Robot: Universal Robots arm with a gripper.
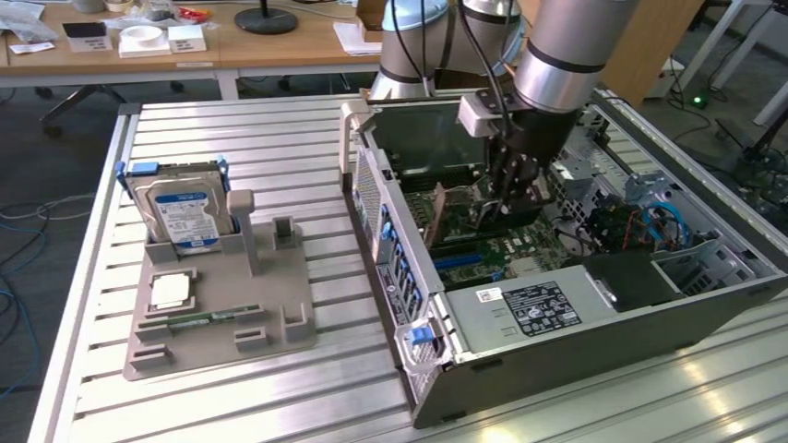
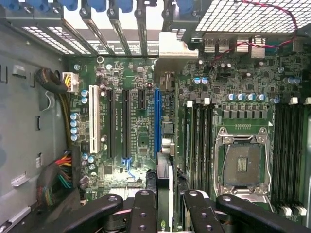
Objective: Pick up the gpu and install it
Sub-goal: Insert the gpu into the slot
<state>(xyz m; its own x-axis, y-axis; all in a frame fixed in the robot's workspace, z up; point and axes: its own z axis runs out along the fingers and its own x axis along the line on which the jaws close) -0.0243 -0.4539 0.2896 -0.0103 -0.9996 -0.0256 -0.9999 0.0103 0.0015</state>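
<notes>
Exterior view: the tool point(image 1: 511, 205) is down inside the open computer case point(image 1: 591, 355), and the gpu point(image 1: 440, 220) stands on edge beneath it, brownish face outward, above the boards in the case and close to the case's rear wall. At the exterior view's left, well apart from the case, a grey fixture tray point(image 1: 234, 300) sits on the ribbed surface point(image 1: 246, 138). It holds a blue-labelled hard drive point(image 1: 183, 217) upright, a square chip point(image 1: 170, 291) lying flat and a narrow RAM stick point(image 1: 197, 320) in its groove. The case also carries a power supply point(image 1: 548, 309) with a white-and-black label.

Wrist view: the tool point(image 2: 167, 213) has its fingers drawn in against the gpu point(image 2: 164, 187), which we see edge-on. Its silver bracket point(image 2: 171, 48) reaches toward the rear slot openings. The card hangs just beside the blue slot point(image 2: 157, 121) on the motherboard point(image 2: 146, 143); we cannot tell whether its lower edge touches it. The CPU socket point(image 2: 243, 162) is bare, and the long memory slots point(image 2: 199, 136) look vacant.

We judge the card light, stiff and thin, but fragile. It is best pinched across its top edge, away from the connector edge, and kept square, since a tilt could jam or stress it.
</notes>
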